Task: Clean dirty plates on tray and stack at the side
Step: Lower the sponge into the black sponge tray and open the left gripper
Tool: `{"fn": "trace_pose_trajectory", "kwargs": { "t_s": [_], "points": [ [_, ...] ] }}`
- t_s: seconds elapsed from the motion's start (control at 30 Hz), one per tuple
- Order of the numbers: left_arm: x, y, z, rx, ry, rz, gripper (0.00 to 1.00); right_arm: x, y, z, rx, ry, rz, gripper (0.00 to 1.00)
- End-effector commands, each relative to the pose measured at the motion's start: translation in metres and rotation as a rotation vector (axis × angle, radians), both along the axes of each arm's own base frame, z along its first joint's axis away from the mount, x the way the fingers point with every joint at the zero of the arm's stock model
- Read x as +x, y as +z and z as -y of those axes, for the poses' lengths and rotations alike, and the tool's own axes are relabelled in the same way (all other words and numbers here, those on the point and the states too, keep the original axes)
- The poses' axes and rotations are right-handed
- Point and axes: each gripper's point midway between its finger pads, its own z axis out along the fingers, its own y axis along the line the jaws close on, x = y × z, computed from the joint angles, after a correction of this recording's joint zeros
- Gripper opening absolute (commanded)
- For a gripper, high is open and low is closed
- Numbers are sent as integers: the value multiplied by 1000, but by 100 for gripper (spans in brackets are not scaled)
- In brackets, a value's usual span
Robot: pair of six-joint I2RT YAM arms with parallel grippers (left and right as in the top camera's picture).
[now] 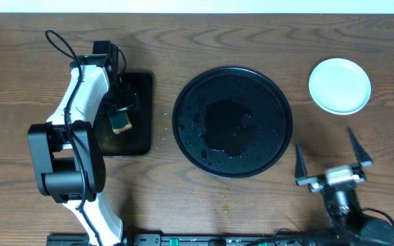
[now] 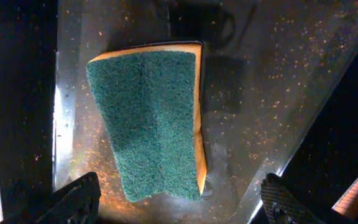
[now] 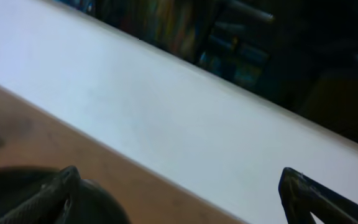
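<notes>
The round black tray (image 1: 279,96) sits mid-table, wet and speckled, with no plate on it. A pale plate (image 1: 340,85) lies on the wood at the far right; I cannot tell whether others are stacked under it. My left gripper (image 1: 124,102) hangs open over a green and yellow sponge (image 2: 151,118), which also shows in the overhead view (image 1: 122,123). The open fingers (image 2: 179,202) straddle the sponge's near end without touching it. My right gripper (image 1: 323,137) is open and empty at the front right, between the round tray and the plate. Its wrist view (image 3: 182,193) shows the table edge and dark clutter beyond.
The sponge lies on a small rectangular black tray (image 1: 139,89) at the left, wet and crumb-speckled (image 2: 260,93). Part of the round tray's rim (image 3: 98,202) shows by the right gripper's left finger. A white wall (image 3: 185,112) runs behind the table's far edge.
</notes>
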Motion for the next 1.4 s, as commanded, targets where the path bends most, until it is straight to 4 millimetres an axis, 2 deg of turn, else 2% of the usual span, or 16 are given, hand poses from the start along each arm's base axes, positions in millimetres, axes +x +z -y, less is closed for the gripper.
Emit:
{"fn": "trace_pose_trajectory", "kwargs": {
  "t_s": [0.0,0.17,0.37,1.03,1.1,1.17,1.3,1.33,1.37],
  "points": [
    [-1,0,-3,12,-2,-3,83,11,-35,-1,8,2,-51,99],
    [-1,0,-3,12,-1,-3,83,24,-94,-3,28,6,-181,99],
    [-1,0,-3,12,-2,-3,83,24,-124,-5,17,19,-300,99],
    [0,1,-6,13,4,2,83,24,-124,-5,16,18,-301,99],
    [2,10,-6,14,5,30,83,24,-124,-5,16,19,-301,99],
    [5,33,-1,16,-7,93,83,24,-124,-5,16,19,-301,99],
    [3,113,9,21,-33,315,83,24,-124,-5,16,18,-301,99],
    [-3,147,11,23,-35,413,83,24,-124,-5,16,18,-301,99],
    [-8,164,10,24,-35,461,83,24,-124,-5,17,18,-301,99]
  ]
}}
